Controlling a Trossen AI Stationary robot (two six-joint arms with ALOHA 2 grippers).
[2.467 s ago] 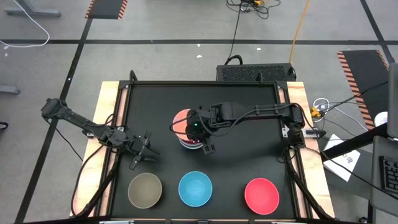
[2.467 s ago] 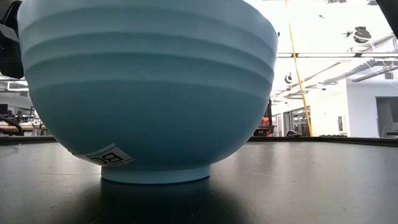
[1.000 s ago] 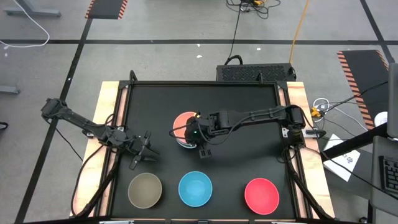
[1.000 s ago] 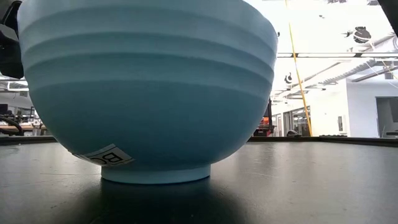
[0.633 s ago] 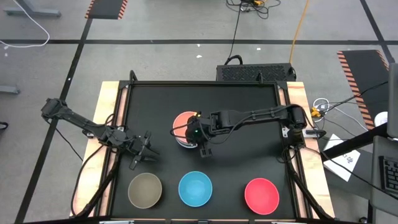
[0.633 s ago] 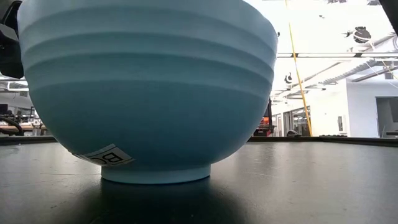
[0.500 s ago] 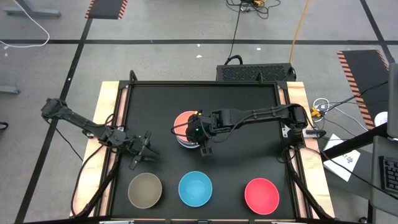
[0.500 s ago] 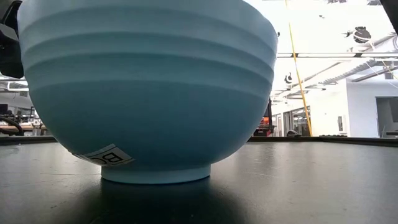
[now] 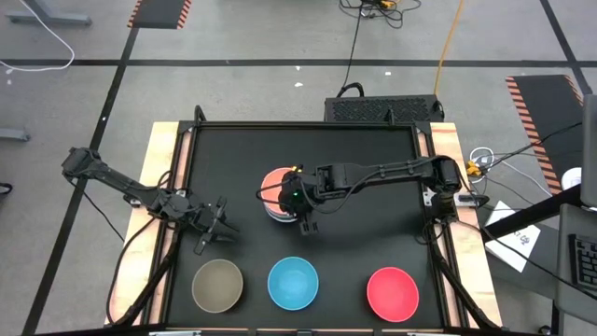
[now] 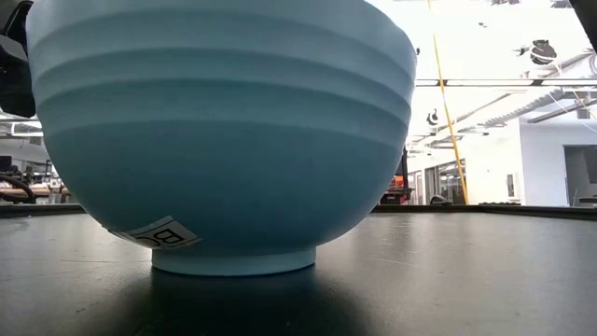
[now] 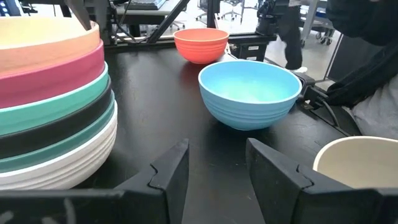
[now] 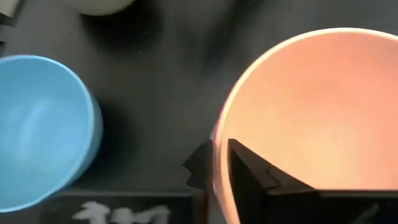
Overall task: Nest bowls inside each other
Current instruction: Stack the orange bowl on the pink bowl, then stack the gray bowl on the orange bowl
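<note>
High view: straight down from above, far off, taking in whole table [image 9: 191, 168] and floor around. Low view: at tabletop height, level across, almost filled by very near blue bowl [image 10: 219, 131], room behind. Left wrist view: low and forward past own fingers [image 11: 171, 171], toward stack [image 11: 53, 106], blue bowl and red bowl [image 11: 201, 43]. Right wrist view: steeply down, very close over peach bowl [image 12: 311, 118]. Blue bowl shared by all four
</note>
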